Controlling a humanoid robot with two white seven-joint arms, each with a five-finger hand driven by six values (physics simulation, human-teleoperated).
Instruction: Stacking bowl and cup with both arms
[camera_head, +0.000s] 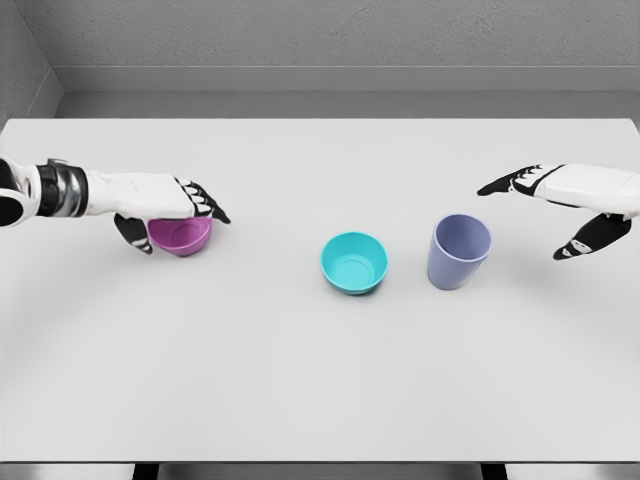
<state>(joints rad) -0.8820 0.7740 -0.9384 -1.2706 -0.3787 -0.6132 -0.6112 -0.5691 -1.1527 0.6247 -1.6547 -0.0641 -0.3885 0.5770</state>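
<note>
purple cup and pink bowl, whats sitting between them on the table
In the head view, only the teal bowl sits between the purple cup and the pink bowl; it stands nearer the cup.

A smooth, matt pale-grey desk (300, 380) with no visible grain carries three pieces of what looks like moulded plastic: a magenta plastic bowl (182, 236) with a soft satin sheen, a teal plastic bowl (354, 262) with a faintly glossy inner face, and a lavender-blue plastic cup (459, 251) with even, matt walls. The left hand (165, 205) and right hand (570, 205) show hard white shell casings, lightly glossy, with black matt fingertips. A band of darker metallic-looking rings (58, 190) marks the left wrist. The grey rear wall (330, 35) looks rough, like plaster or concrete.
</note>
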